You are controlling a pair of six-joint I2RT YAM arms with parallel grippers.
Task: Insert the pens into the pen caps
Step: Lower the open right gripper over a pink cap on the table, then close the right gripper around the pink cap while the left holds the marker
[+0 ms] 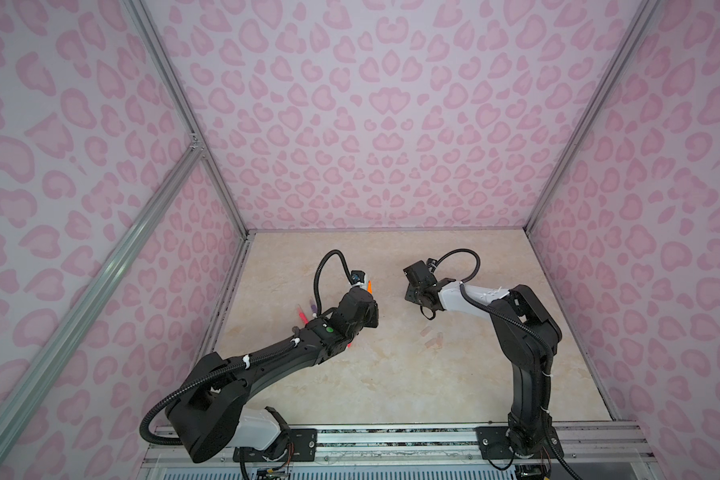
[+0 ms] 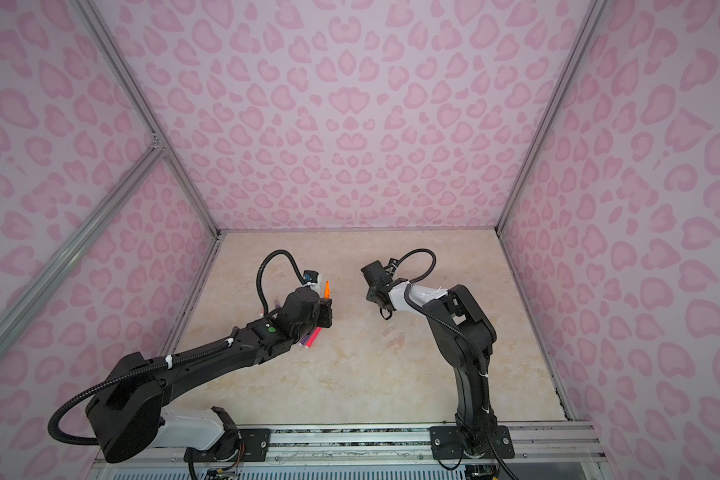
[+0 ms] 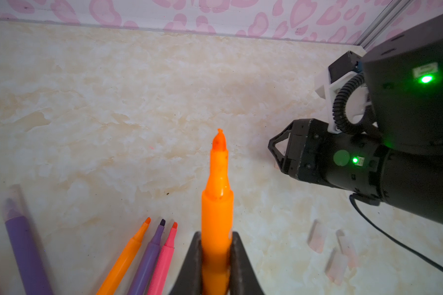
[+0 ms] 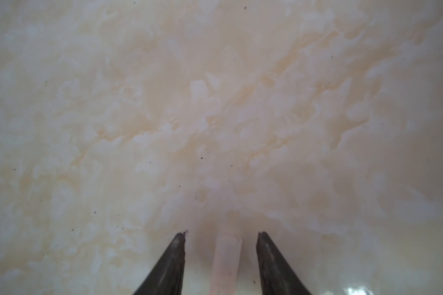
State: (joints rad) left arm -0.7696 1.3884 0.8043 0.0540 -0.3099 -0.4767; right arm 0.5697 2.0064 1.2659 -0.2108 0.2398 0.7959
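**A:** Start with the top views. Where is the left gripper [image 2: 327, 300]?

**B:** It is raised over the left-middle of the marble-pattern table [image 2: 350, 382]. Its jaws are clamped on the orange pen [image 2: 327, 289], and the tip sticks out past them. Some loose pens [image 2: 313, 336] lie under that arm.

**A:** And the right gripper [image 1: 428, 312]?

**B:** It points down near the table's middle, not far from the left one. In both top views its jaws are too small to judge. Faint pen caps [image 1: 433, 341] lie on the table near it, on the side towards the front rail.

**A:** What does the left wrist view show?

**B:** Two black fingers [image 3: 238, 258] squeeze the orange pen's barrel, and its bare tip stands clear above the table. Beside it lie a second orange pen [image 3: 128, 255], a purple pen [image 3: 151, 251] and a pink pen [image 3: 165, 254]. All three are uncapped, lie close together and have their tips pointing the same way. Beyond them is a blurred capped purple pen [image 3: 23, 242]. On the other side of the held pen, three of the caps rest under the right arm [image 3: 407, 166].

**A:** And the right wrist view?

**B:** The jaws stand apart just over the table. A clear cap [image 4: 226, 258] sits between them with a gap on each side, so neither finger touches it.
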